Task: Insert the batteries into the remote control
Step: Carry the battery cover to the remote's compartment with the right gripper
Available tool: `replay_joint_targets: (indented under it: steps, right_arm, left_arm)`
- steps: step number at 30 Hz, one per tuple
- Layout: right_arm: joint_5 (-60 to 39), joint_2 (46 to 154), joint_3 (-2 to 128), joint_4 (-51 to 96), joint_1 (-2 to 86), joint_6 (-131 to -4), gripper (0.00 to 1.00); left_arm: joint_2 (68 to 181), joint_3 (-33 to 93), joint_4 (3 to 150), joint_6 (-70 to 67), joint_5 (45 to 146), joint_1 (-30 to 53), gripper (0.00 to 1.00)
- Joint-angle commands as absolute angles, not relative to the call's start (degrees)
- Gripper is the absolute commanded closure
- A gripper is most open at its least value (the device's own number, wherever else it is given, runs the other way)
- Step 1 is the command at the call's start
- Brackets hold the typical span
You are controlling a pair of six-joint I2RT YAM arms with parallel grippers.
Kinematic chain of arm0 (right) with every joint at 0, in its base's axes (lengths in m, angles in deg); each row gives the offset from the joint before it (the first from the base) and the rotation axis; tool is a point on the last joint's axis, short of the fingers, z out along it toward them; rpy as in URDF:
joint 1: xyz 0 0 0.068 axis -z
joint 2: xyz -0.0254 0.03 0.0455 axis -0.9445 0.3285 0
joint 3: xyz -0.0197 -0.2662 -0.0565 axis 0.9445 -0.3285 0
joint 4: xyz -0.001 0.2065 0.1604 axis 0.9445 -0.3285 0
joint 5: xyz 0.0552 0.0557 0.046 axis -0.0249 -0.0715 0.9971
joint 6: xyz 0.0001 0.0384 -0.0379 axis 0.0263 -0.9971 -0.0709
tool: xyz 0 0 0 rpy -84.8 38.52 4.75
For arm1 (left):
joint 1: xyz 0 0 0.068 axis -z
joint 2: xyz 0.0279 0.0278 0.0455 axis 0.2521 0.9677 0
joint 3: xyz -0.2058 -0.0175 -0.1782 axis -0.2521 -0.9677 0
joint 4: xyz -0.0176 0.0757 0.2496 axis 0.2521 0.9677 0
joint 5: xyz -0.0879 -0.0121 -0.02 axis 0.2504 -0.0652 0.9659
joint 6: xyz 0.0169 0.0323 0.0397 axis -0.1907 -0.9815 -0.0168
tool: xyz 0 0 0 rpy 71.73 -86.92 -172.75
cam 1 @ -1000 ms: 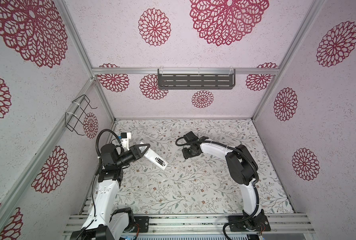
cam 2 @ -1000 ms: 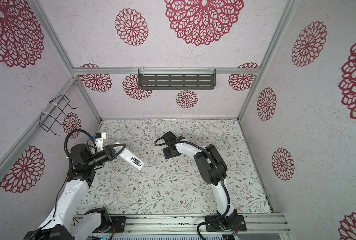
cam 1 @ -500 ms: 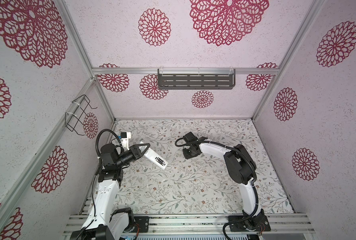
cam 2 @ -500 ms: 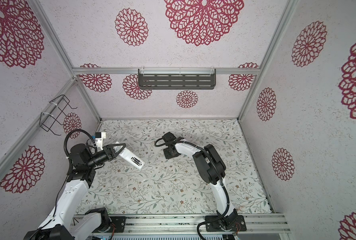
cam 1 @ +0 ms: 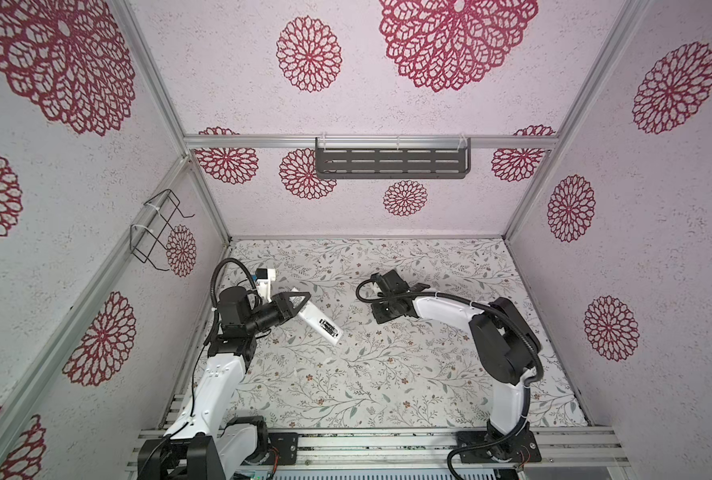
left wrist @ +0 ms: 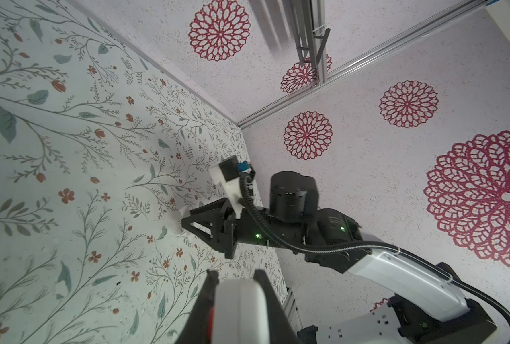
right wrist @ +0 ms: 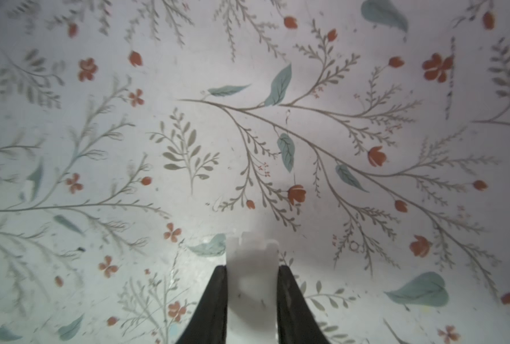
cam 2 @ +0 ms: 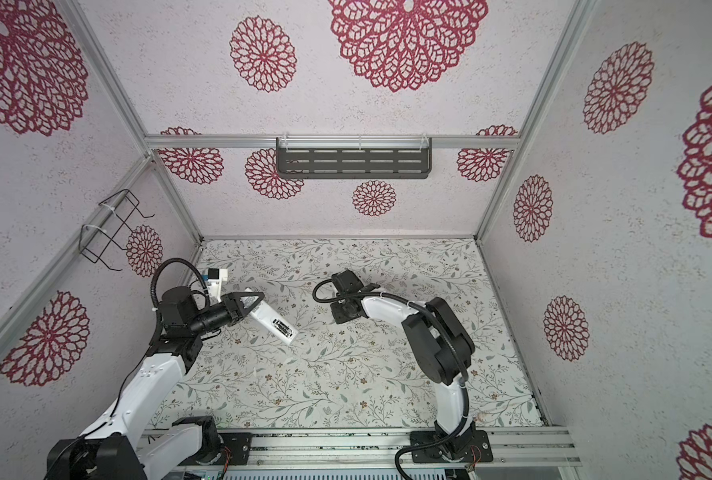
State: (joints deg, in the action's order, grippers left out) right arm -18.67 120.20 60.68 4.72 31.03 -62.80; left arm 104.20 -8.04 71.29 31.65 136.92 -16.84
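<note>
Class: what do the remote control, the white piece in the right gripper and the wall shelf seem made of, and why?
The remote control: likely plastic, a smooth white moulded shell with soft sheen. The white piece in the right gripper: probably plastic too, thin, matt, notched edge. The wall shelf: seemingly dark painted metal, a thin slotted sheet.

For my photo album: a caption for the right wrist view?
Right end effector pinching a small white plastic piece over the floral tabletop.
</note>
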Motion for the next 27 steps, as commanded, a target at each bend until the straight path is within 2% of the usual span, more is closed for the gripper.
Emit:
replay_joint_targets:
  steps: [1, 7, 11, 20, 27]
  right_arm:
    - [-13.1, 110.7, 55.9, 13.8, 30.0, -59.6, 0.75]
    - [-5.5, 98.9, 46.7, 24.4, 27.9, -58.7, 0.75]
    - [-4.5, 95.0, 44.3, 28.6, 25.0, -58.4, 0.75]
    - [-9.6, 93.6, 42.1, 37.6, 18.0, -59.1, 0.75]
    - [-12.0, 95.1, 44.0, 36.8, 15.2, -56.8, 0.75]
  left_arm:
    - [105.8, -8.3, 67.2, 31.7, 136.5, -15.5, 1.00]
    - [108.7, -8.9, 64.2, 32.1, 136.3, -12.9, 1.00]
    - [110.0, -9.1, 61.3, 33.1, 136.4, -11.7, 1.00]
    - [112.2, -9.8, 54.1, 37.2, 139.3, -11.1, 1.00]
    - [112.6, -9.7, 53.8, 37.7, 139.7, -11.0, 1.00]
